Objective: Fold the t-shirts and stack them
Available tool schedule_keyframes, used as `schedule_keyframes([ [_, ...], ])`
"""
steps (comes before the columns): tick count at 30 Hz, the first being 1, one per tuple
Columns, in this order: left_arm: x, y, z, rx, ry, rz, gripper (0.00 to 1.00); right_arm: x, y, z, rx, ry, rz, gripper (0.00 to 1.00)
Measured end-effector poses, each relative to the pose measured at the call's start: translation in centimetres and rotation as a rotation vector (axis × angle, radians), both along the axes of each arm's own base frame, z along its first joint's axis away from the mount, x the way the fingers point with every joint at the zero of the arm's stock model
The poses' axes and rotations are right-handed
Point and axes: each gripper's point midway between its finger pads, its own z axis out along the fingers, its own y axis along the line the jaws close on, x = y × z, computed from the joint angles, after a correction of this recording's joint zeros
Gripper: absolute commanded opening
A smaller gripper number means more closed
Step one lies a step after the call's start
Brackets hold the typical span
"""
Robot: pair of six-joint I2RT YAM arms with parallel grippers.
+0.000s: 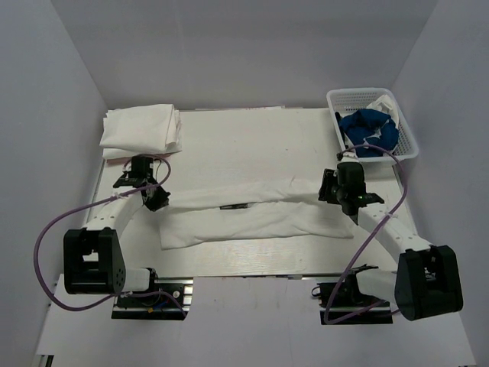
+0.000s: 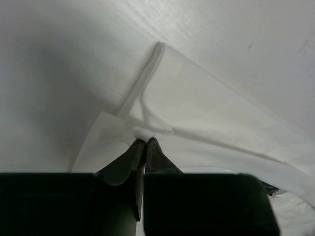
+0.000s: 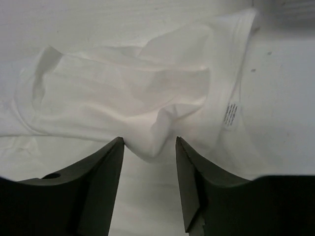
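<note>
White folded stack: a pile of folded white t-shirts [image 1: 141, 126] lies at the far left corner of the table [image 1: 252, 145], well apart from the right arm.
Left gripper: the left gripper [image 2: 145, 140] sits low over the table, just in front of the stack. Its fingers are pressed together, and a small tuck of white cloth is nipped at their tips.
White t-shirt: the white t-shirt [image 1: 252, 214] is stretched into a long, loosely rolled band across the middle of the table, running from one gripper to the other. Its left end is in the left gripper's pinch, and a hemmed edge runs away from the fingers in the left wrist view.
Right gripper: the right gripper [image 3: 149, 140] is at the shirt's right end. Its fingers stand spread, with a soft bulge of cloth lying between them, unclamped. The collar band and a small neck label [image 3: 231, 114] lie just to the right.
Basket: the white lattice basket [image 1: 405, 130] stands at the far right corner of the table.
Blue t-shirt: the blue t-shirt [image 1: 370, 128] is bunched inside the basket, with a piece of white cloth [image 1: 382, 103] behind it.
</note>
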Motion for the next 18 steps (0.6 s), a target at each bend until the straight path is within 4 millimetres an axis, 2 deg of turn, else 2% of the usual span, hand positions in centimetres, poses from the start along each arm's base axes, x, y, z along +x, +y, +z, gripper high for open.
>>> schedule_keyframes([
  [1,-0.5,0.0,-0.1,-0.005,0.019,0.015,0.27,-0.5,0.0,-0.2,0.006,0.020,-0.004,0.57],
  [2,-1.2,0.0,-0.2,-0.009,0.044,0.027,0.39,-1.3,0.2,-0.4,0.024,0.048,-0.008,0.64],
  [3,-2.0,0.0,-0.3,-0.012,0.074,0.040,0.50,-2.1,0.3,-0.5,0.042,0.077,-0.012,0.64],
  [4,-3.1,0.0,-0.3,-0.014,0.110,0.057,0.75,-3.2,0.4,-0.5,0.058,0.107,-0.011,0.65],
  [7,-6.1,0.3,0.5,-0.008,0.186,0.092,1.00,-5.7,0.7,0.3,0.107,0.151,-0.010,0.71],
  [10,-7.6,0.6,2.4,0.001,0.195,0.120,1.00,-6.8,0.7,1.7,0.125,0.134,-0.008,0.80],
  [12,-7.3,0.9,3.8,0.010,0.168,0.129,1.00,-6.3,0.9,2.8,0.129,0.108,0.000,0.81],
  [15,-5.2,0.8,5.4,0.003,0.095,0.128,1.00,-4.4,1.6,4.2,0.136,0.068,0.030,0.81],
  [18,-2.5,0.0,5.8,-0.033,0.043,0.090,1.00,-1.3,3.3,4.6,0.153,0.070,0.100,0.83],
])
